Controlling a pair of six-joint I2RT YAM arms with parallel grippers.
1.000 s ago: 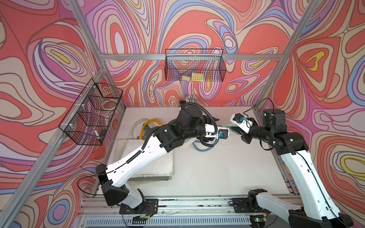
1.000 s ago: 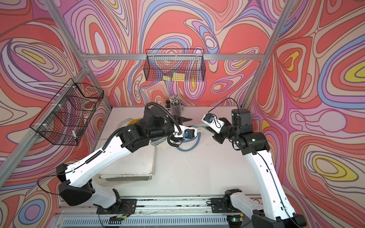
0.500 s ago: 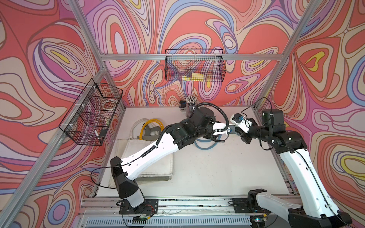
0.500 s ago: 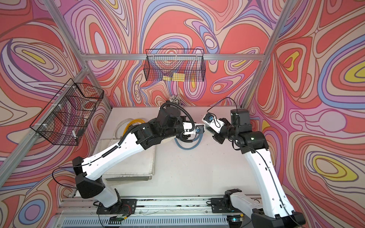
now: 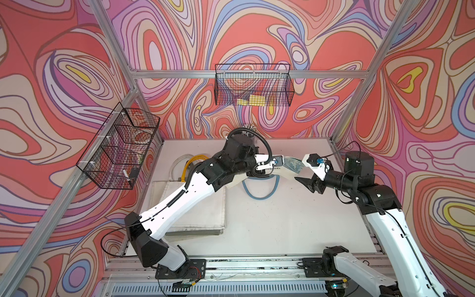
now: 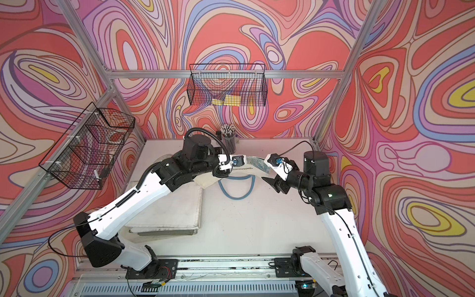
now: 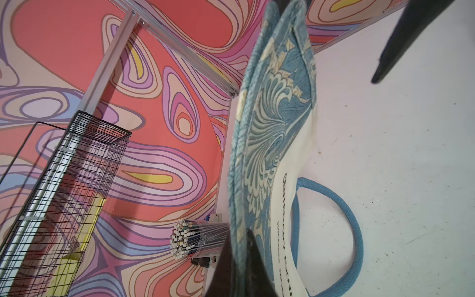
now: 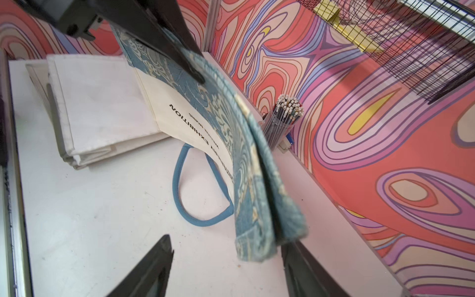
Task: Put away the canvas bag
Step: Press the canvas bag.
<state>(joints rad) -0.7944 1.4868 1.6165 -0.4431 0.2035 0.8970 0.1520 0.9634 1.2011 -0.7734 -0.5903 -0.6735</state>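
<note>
- Cream canvas with a blue-patterned band along one edge and black lettering: the canvas bag. It is in the upper middle of both top views, arched between the two grippers. The patterned edge is raised and the cream lower part hangs above the table.
- Blue handle loop: hangs above the table, just below the bag in frame.
- Left gripper: clamped on the patterned edge, fingers pressed together with fabric between them.
- Right gripper: jaws spread wide, holding nothing. The bag's free end hangs between the two fingers; contact cannot be told.
- Stack of folded white cloth: left of centre, under the left arm. A cream corner of the bag overlaps its right edge.
- Clear cup of white-tipped sticks: upright at the rear table edge, behind the bag.
- Wire basket: on the back wall, top centre, with yellow pieces inside.
- Second wire basket: on the side wall, left of frame.
</note>
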